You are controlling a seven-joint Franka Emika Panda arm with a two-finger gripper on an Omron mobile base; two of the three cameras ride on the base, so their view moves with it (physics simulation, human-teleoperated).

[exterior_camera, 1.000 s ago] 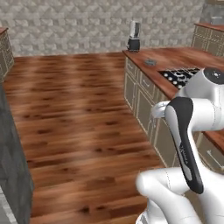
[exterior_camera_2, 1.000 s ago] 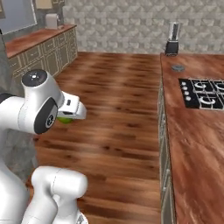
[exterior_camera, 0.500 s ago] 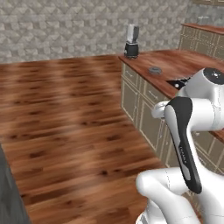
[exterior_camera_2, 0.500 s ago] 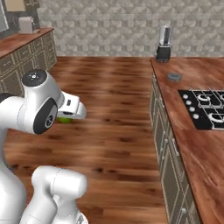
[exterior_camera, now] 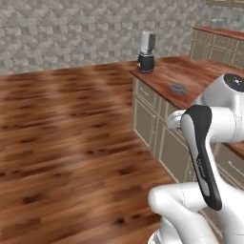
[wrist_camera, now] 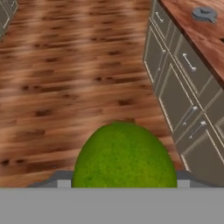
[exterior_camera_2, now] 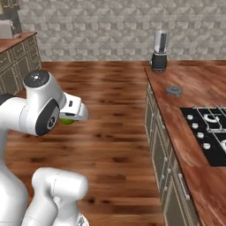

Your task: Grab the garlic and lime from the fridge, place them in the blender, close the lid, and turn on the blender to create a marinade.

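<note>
At six o'clock in the hand view, the lime sits clamped in the gripper; right base view adds the blender and lid on the counter at one o'clock.

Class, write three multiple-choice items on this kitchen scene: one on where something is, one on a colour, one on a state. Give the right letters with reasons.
1. Where does the blender stand?
A. on the floor
B. at the far end of the wooden counter
C. on the stove

2. What colour is the lime in the gripper?
A. green
B. red
C. white

3. What state is the blender jug's top in?
A. covered by the lid
B. open, with the lid lying on the counter
C. wrapped in cloth

Answers:
1 B, it sits on the counter's end by the stone wall.
2 A, the hand view shows a green rind.
3 B, the grey disc lies on the counter nearer than the blender.
</note>
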